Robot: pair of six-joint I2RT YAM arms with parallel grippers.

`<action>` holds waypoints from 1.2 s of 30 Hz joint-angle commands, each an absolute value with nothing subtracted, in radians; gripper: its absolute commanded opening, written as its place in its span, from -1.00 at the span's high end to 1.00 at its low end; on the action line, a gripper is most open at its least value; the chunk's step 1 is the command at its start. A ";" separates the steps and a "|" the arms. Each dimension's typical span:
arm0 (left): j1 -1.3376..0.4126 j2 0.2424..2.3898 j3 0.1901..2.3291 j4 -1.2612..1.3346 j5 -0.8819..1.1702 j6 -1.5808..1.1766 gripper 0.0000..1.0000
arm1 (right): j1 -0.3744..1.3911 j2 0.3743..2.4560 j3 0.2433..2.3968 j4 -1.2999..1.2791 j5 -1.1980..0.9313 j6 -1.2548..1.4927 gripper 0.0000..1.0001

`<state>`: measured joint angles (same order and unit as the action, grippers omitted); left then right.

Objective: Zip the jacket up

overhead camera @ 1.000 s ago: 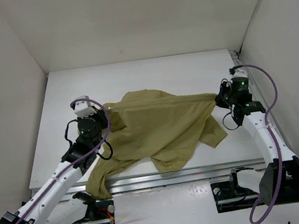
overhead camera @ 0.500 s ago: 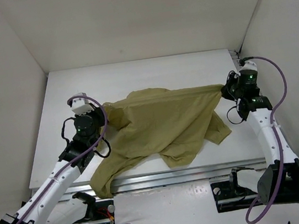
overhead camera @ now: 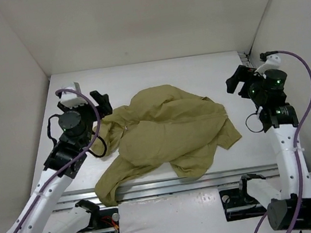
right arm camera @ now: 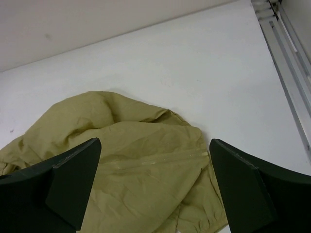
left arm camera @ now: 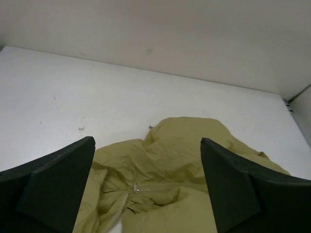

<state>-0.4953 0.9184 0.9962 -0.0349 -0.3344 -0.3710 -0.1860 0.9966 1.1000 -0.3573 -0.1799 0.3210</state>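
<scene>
The olive-khaki jacket [overhead camera: 169, 129] lies crumpled on the white table [overhead camera: 155, 76], with no gripper touching it. My left gripper [overhead camera: 100, 103] hovers open above its left end. In the left wrist view the gripper [left arm camera: 146, 141] frames the jacket [left arm camera: 189, 160], and a small metal zipper pull [left arm camera: 136, 188] shows among the folds. My right gripper [overhead camera: 234, 79] is open above the jacket's right end. In the right wrist view the gripper [right arm camera: 155, 141] has nothing between its fingers, and a closed zipper line [right arm camera: 160, 158] runs across the jacket [right arm camera: 136, 194] below it.
White walls enclose the table on three sides. A metal rail [overhead camera: 245, 57] runs along the table's right edge and shows as the rail [right arm camera: 286, 82] in the right wrist view. One jacket sleeve [overhead camera: 105, 188] reaches the front edge rail [overhead camera: 210, 178].
Both grippers have opened and let go of the jacket, then risen and moved outward. The jacket, stretched taut between them before, has dropped into a loose heap on the table.
</scene>
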 commanded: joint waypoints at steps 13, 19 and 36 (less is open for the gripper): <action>-0.532 0.314 0.982 -0.593 -0.313 -0.422 -0.94 | -0.150 0.537 0.976 -0.437 -0.330 0.385 -0.95; -0.532 0.071 0.818 -0.609 -0.351 -0.426 -0.94 | -0.146 0.356 0.881 -0.434 -0.307 0.396 -0.95; -0.333 0.143 0.796 -0.601 -0.140 -0.379 -0.94 | -0.103 0.192 0.776 -0.436 -0.241 0.370 -0.95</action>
<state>-0.3527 0.0967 0.7925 -0.6533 -0.2031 -0.4084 -0.1169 0.1940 0.7731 -0.4938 -0.2661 0.3775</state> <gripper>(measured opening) 0.969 0.975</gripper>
